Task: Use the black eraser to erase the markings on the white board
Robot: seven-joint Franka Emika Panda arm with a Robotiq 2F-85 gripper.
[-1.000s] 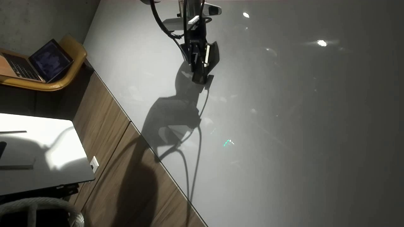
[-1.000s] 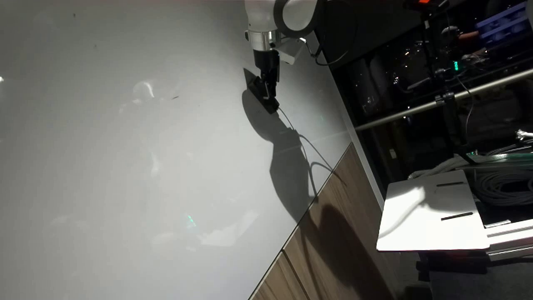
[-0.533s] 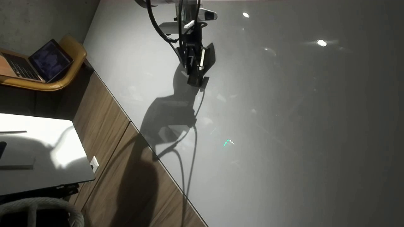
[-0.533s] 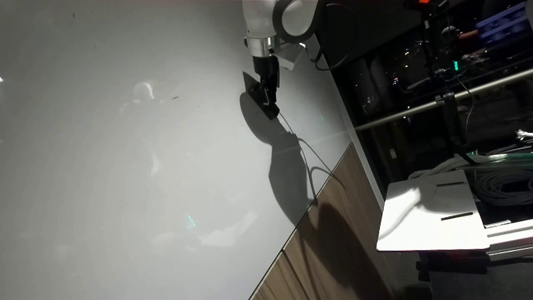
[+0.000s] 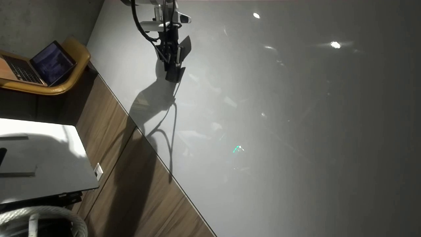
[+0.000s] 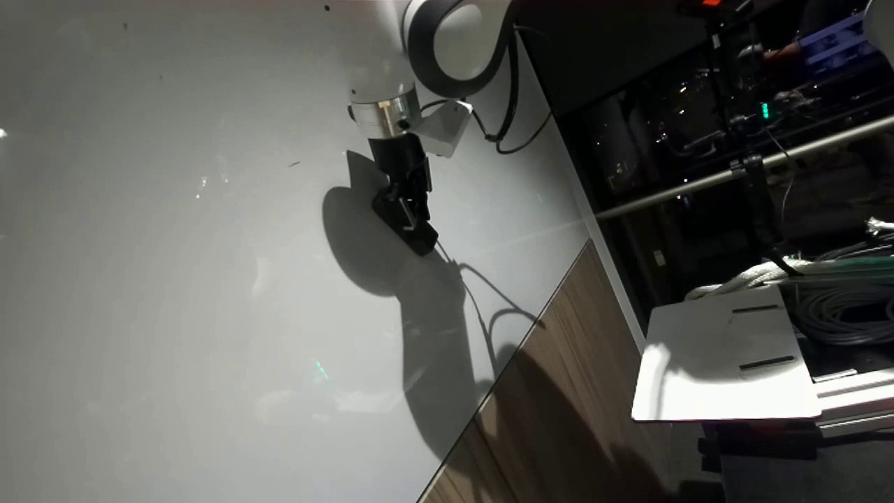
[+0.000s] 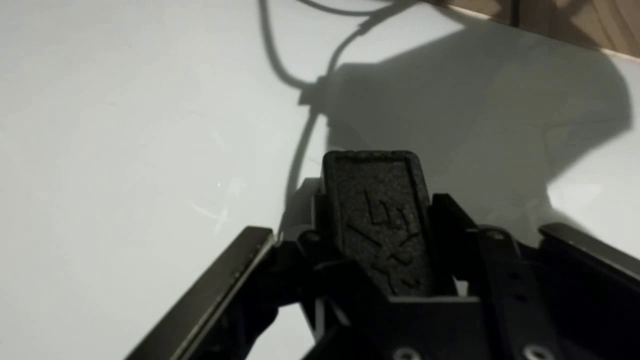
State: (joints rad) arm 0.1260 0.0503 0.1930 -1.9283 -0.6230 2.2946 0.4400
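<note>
The black eraser point(image 7: 375, 215), an oblong block with scored lines on its face, sits clamped between both fingers of my gripper point(image 7: 381, 205), which is shut on it. In both exterior views the eraser point(image 5: 172, 75) point(image 6: 420, 241) hangs at the end of the arm over the white board point(image 5: 296, 138), a large glossy grey-white panel. Its shadow falls slightly to one side; I cannot tell whether it touches the surface. No looping markings can be made out in any view; they are hidden or out of view. A short dark stroke point(image 6: 293, 163) lies on the board in an exterior view.
Wooden panels point(image 5: 177, 210) run along the board's straight edge. Beyond them stand a small white table point(image 6: 733, 395) and a yellow chair point(image 5: 79, 56) bearing a laptop point(image 5: 52, 64). Cables point(image 6: 513, 105) loop beside the arm, whose broad shadow covers part of the board.
My gripper, still shut on the eraser, has shifted left in both exterior views, and also clearly downward in one of them. The arm's shadow has moved along with it.
</note>
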